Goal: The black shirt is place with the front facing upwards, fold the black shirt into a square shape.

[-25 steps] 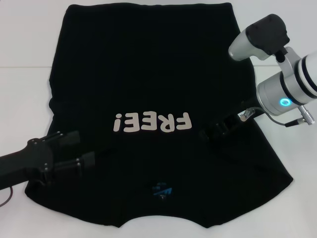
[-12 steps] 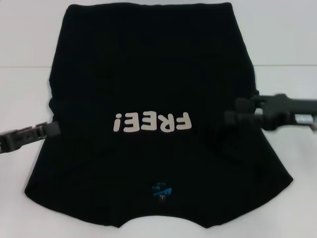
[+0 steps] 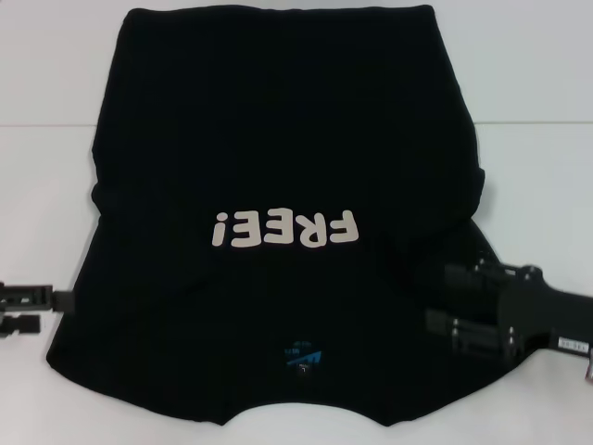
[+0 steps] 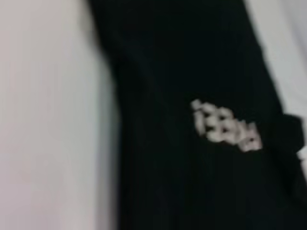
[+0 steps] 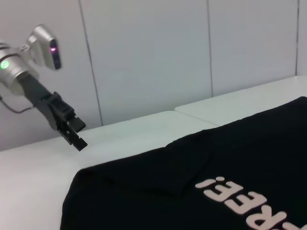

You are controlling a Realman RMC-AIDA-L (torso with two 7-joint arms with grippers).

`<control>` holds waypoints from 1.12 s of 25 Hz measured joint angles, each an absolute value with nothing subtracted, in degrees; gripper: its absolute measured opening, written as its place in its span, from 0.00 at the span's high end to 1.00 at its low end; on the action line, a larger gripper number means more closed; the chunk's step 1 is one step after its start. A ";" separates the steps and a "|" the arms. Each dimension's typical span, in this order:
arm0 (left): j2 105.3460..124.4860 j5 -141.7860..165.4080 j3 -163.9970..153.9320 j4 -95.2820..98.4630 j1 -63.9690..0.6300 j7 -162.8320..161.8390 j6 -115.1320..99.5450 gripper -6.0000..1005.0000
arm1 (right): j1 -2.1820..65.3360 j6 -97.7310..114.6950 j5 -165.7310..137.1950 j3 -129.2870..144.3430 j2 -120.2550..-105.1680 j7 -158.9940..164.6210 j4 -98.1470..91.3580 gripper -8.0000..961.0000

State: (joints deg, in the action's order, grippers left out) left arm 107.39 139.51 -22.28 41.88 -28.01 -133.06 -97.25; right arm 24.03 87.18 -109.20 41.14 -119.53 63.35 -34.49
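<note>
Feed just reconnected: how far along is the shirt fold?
Both sleeves look already folded in on the black shirt, lettering up. Left gripper sits open at its left edge; right gripper hovers open over the near right corner. The lengthwise fold into a square remains.

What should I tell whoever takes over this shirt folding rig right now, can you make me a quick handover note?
Left gripper: open, empty, at the shirt's left edge near the collar end, raised off the table as the right wrist view shows.
Right gripper: open, empty, over the shirt's right sleeve area.
Black shirt: lies flat on the white table, front up, FREE! lettering showing, blue neck label at the near end, hem at the far end.
Done: shirt spread out; both sleeve areas look tucked in.
Left: no lengthwise fold yet; the square shape is not formed.
</note>
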 joint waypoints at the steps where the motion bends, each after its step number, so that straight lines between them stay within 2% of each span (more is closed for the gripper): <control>1: 107.12 141.75 -22.26 42.03 -28.67 -134.45 -97.17 0.12 | 23.71 87.16 -109.21 41.06 -119.52 62.37 -33.93 0.24; 5: 106.77 146.62 -22.55 41.91 -30.41 -137.90 -96.82 0.12 | 22.40 87.20 -109.25 40.89 -119.46 60.34 -33.36 0.25; 9: 107.36 148.51 -22.66 41.47 -31.24 -138.58 -94.86 0.12 | 21.80 87.59 -109.24 40.49 -119.42 60.17 -33.31 0.25; 17: 108.10 148.75 -25.75 39.68 -31.45 -138.73 -89.92 0.12 | 21.45 88.06 -109.23 40.34 -119.38 60.13 -33.26 0.25; 28: 108.11 149.31 -26.13 37.24 -31.35 -138.80 -87.65 0.12 | 21.40 88.22 -109.15 40.33 -119.34 60.11 -33.22 0.25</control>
